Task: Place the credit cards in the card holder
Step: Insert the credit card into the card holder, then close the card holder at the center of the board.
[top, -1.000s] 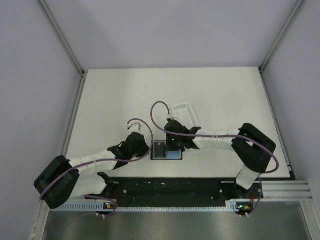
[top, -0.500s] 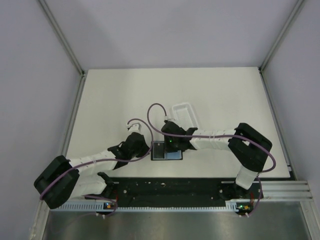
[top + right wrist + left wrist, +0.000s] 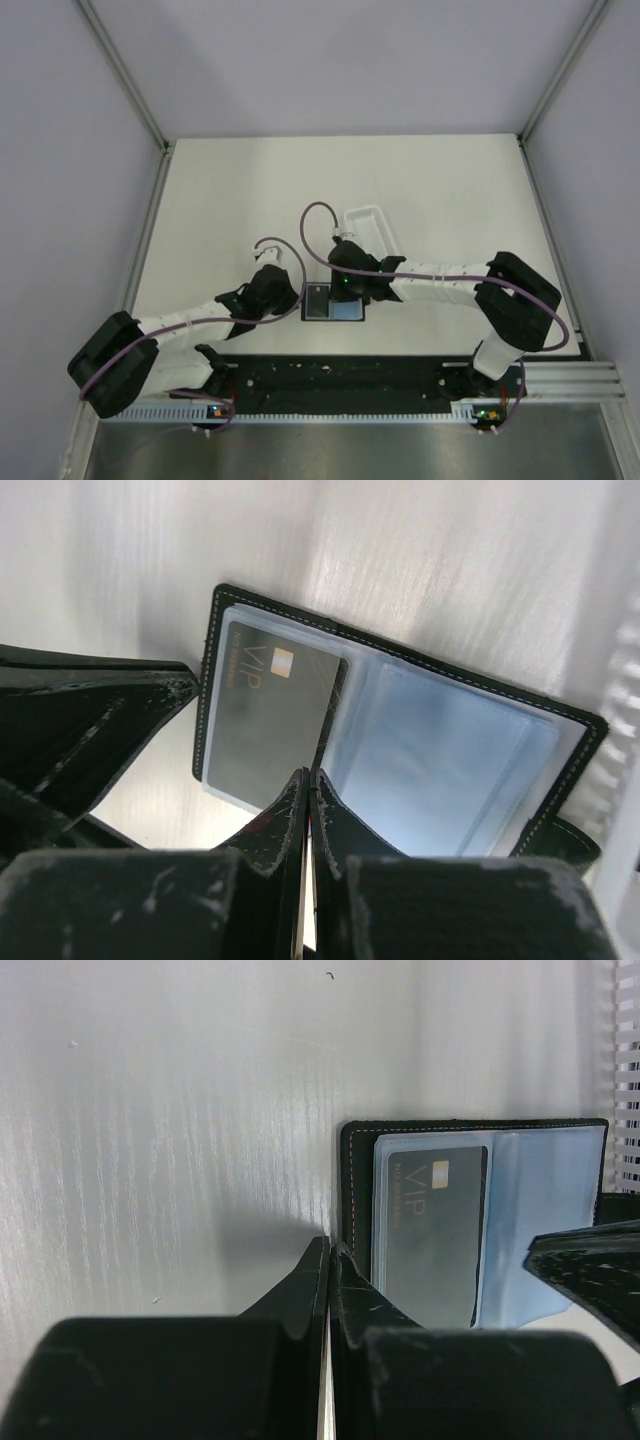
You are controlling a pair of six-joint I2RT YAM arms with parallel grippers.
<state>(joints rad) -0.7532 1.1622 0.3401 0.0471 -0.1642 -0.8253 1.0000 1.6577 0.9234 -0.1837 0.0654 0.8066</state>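
The card holder (image 3: 347,310) lies open near the table's front edge, blue-grey lining up. One dark credit card (image 3: 432,1230) printed "VIP" sits inside its left clear sleeve (image 3: 268,720); the right sleeve (image 3: 440,765) shows only lining. My left gripper (image 3: 330,1247) is shut and empty, its tips at the holder's left edge. In the top view the left gripper (image 3: 298,297) lies just left of the holder. My right gripper (image 3: 307,773) is shut and empty, its tips over the holder's middle fold by the card's corner. From above, the right gripper (image 3: 346,291) covers the holder's upper part.
A long white plastic tray (image 3: 372,228) lies just behind the right wrist. The dark rail of the arm bases (image 3: 340,378) runs along the near edge, close below the holder. Purple cables (image 3: 318,212) loop above both wrists.
The right wrist drifted slightly left, then back, and its elbow now sits further right. The left arm, card and holder have not moved.
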